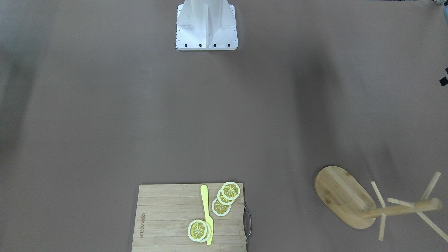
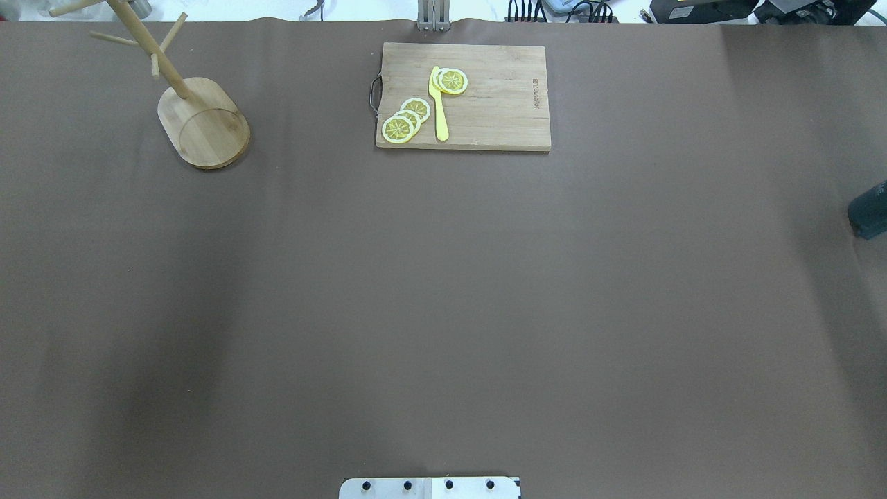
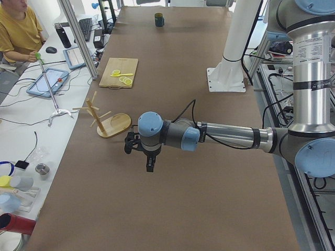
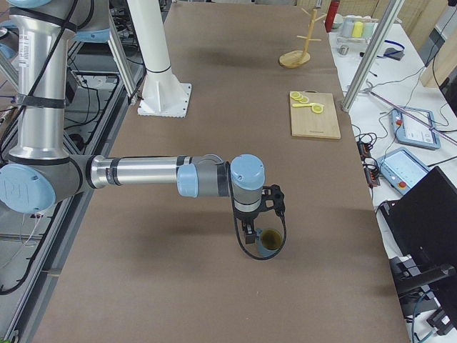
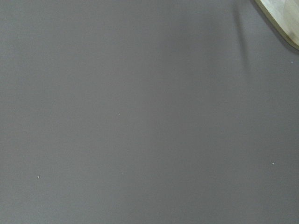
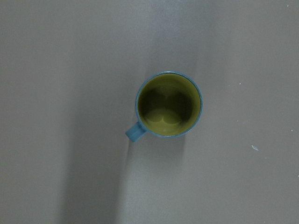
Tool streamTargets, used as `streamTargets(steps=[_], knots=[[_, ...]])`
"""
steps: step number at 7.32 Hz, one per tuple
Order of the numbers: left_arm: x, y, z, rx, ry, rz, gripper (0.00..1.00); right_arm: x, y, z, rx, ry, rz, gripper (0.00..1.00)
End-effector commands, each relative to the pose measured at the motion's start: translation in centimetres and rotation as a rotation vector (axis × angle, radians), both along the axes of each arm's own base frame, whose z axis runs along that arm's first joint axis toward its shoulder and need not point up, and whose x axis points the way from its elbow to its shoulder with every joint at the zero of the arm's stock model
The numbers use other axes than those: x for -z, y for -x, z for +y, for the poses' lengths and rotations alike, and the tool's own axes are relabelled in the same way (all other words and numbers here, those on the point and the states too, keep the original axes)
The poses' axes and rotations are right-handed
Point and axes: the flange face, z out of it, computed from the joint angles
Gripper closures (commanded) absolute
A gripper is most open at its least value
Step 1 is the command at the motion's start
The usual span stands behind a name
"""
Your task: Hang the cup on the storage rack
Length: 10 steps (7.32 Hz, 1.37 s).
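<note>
The cup (image 6: 169,103) stands upright on the brown table, blue outside and yellow-green inside, with its handle (image 6: 134,132) pointing down-left in the right wrist view. My right gripper (image 4: 248,233) hangs just above and beside the cup (image 4: 270,241); I cannot tell whether it is open or shut. The cup (image 2: 870,210) sits on the open table, right of centre. The storage rack (image 2: 204,125), a bamboo mug tree, stands empty at the far left; its base (image 1: 341,196) and post (image 1: 402,210) show clearly. My left gripper (image 3: 148,163) hovers near the rack (image 3: 107,119); its state cannot be told.
A wooden cutting board (image 2: 485,97) with lemon slices (image 2: 405,121) and a yellow knife (image 2: 438,104) lies at the table's far middle. The robot's white base (image 1: 206,26) stands at the near edge. A person (image 3: 18,31) sits at a side bench.
</note>
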Motion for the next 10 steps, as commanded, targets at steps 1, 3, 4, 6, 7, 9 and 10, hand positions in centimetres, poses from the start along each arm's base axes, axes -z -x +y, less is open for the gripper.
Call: streamTargets(steps=[1,3,4,6,7,9,10], knots=[[-1.3,-0.1,-0.4,0.001,-0.038,0.006,0.01,0.1,0.0,-0.3,-0.003,-0.001,0.005,0.00],[0.4,0.0,-0.7,0.002,-0.075,0.007,0.01,0.2,0.1,-5.7,-0.021,0.011,0.005,0.00],[1.1,-0.1,-0.7,0.000,-0.088,0.010,0.01,-2.2,0.3,-8.6,-0.013,0.050,0.002,0.00],[1.7,-0.1,-0.7,0.001,-0.106,0.012,0.01,-5.4,1.0,-10.2,-0.009,0.047,-0.004,0.00],[1.6,-0.1,-0.7,0.002,-0.121,0.013,0.01,-7.6,1.7,-10.0,0.004,0.066,-0.004,0.00],[2.2,-0.2,-0.9,0.041,-0.123,0.026,0.01,-10.3,5.0,-9.7,0.052,0.056,-0.011,0.01],[2.2,-0.2,-0.9,0.049,-0.118,0.029,0.01,-10.1,5.7,-10.1,0.046,0.056,-0.012,0.02]])
